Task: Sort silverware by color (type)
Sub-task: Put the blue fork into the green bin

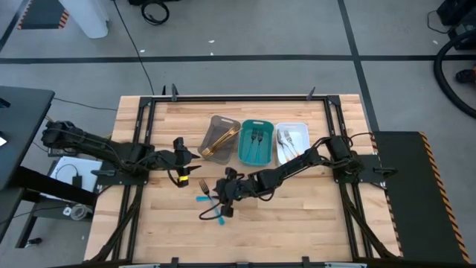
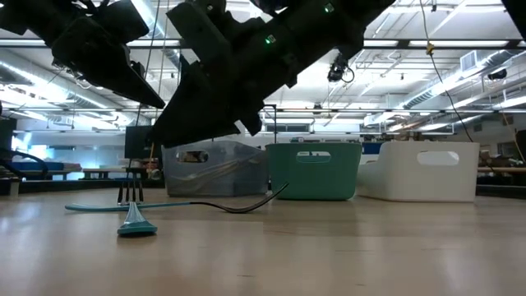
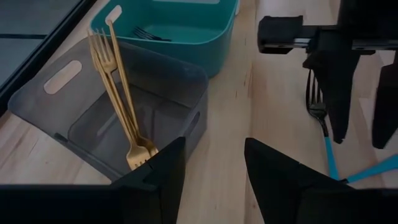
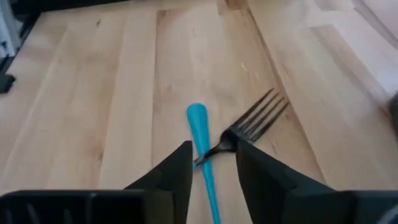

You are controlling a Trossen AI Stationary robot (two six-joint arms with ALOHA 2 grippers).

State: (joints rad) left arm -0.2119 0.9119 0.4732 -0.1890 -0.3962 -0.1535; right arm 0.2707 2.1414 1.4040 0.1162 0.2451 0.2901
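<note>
Blue-handled dark silverware lies loose on the wooden table (image 1: 297,223): a fork (image 4: 255,118) lies across a blue handle (image 4: 200,134). My right gripper (image 4: 212,152) is open, slanting down over that crossing, with the fork's neck showing between its fingers. In the low view its fingers (image 2: 168,136) hang above the table, clear of the fork (image 2: 130,194). My left gripper (image 3: 214,149) waits open and holds nothing, near the grey-brown tray (image 3: 43,106).
Three trays stand in a row at the far middle. The grey-brown one (image 1: 216,126) holds gold forks (image 3: 118,93). The teal one (image 1: 243,141) holds dark forks. The white one (image 1: 303,134) holds silver pieces. Bare wood lies toward the near edge.
</note>
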